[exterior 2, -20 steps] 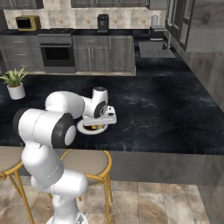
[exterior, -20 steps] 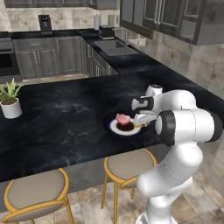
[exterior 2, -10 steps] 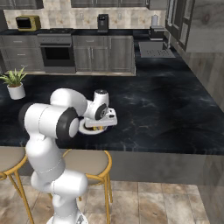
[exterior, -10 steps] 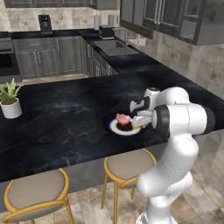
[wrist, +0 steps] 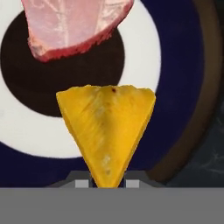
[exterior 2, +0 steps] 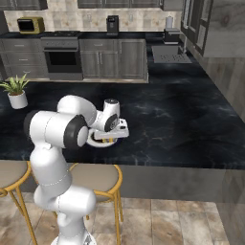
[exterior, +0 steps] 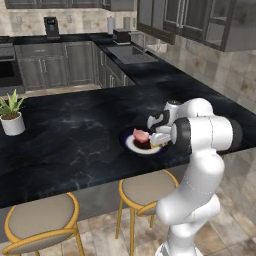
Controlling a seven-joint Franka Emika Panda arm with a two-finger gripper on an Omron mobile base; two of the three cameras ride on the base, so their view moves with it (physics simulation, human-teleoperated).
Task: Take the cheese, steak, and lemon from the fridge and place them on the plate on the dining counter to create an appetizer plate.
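My gripper (wrist: 107,183) is shut on the cheese (wrist: 107,127), a yellow-orange wedge whose narrow end sits between the fingertips. It hangs just above the plate (wrist: 175,65), over the inner edge of the white ring. The pinkish steak (wrist: 74,24) lies on the plate's dark centre, just beyond the cheese. From the base, the plate (exterior: 131,145) with the steak (exterior: 140,135) sits near the front edge of the dining counter (exterior: 75,130), with the hand (exterior: 159,139) low at its right side. The hand (exterior 2: 111,138) covers part of the plate (exterior 2: 95,142). The lemon and the fridge are out of view.
A potted plant (exterior: 12,117) stands far left on the counter. Two gold-legged stools (exterior: 145,187) (exterior: 40,225) stand below its front edge. Cabinets, an oven (exterior 2: 62,57) and a sink (exterior: 127,54) line the back wall.
The arm's elbow has shifted while the hand stays low at the plate. The cheese remains in the grip.
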